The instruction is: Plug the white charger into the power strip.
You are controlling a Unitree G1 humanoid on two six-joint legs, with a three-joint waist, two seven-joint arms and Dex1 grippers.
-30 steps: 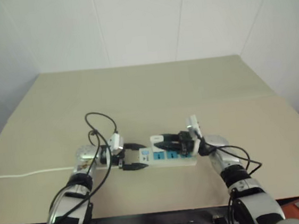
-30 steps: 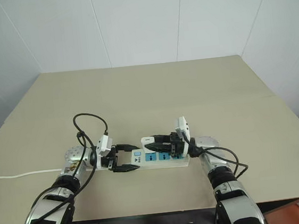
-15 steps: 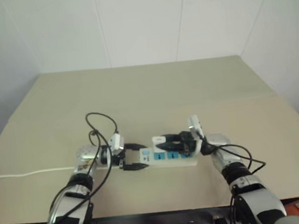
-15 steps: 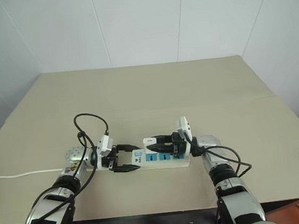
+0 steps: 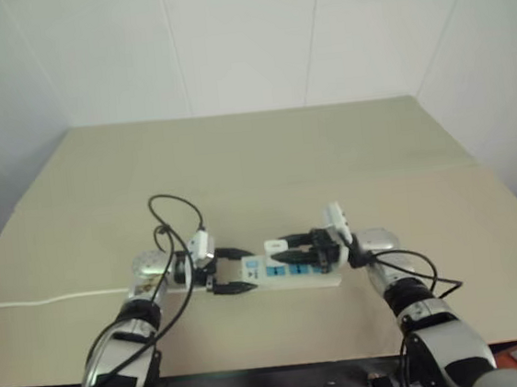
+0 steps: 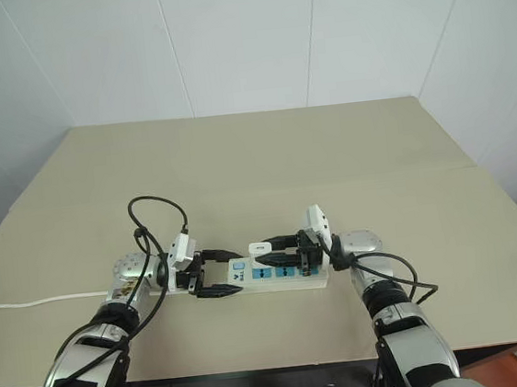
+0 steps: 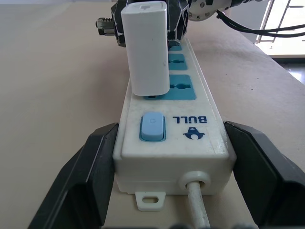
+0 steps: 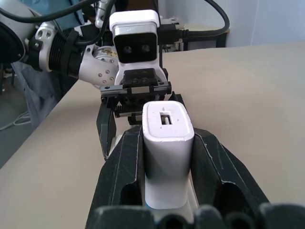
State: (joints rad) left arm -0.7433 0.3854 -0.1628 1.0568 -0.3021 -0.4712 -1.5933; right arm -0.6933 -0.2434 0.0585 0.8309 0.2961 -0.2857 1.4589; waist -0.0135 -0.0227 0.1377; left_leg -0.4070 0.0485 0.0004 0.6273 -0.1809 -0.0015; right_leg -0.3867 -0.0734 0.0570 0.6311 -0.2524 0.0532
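The power strip (image 6: 295,280) lies across the tan table near its front edge. My left gripper (image 6: 237,271) clasps its cord end, one black finger (image 7: 90,176) pressed against each long side beside the blue switch (image 7: 151,127). My right gripper (image 6: 270,249) reaches in level from the right, shut on the white charger (image 7: 145,47). The charger stands upright, port end (image 8: 166,119) up, with its lower end right at the blue socket (image 7: 183,90) closest to the switch. Its prongs are hidden, so I cannot tell whether they are in the socket.
The strip's thin white cord (image 6: 29,302) runs off to the left across the table (image 6: 282,154). A black cable (image 6: 154,209) loops above my left wrist. The table's front edge is close below both arms, and white walls stand behind.
My right wrist has turned flatter and the charger has sunk a little toward the strip. The left gripper and the strip have stayed put.
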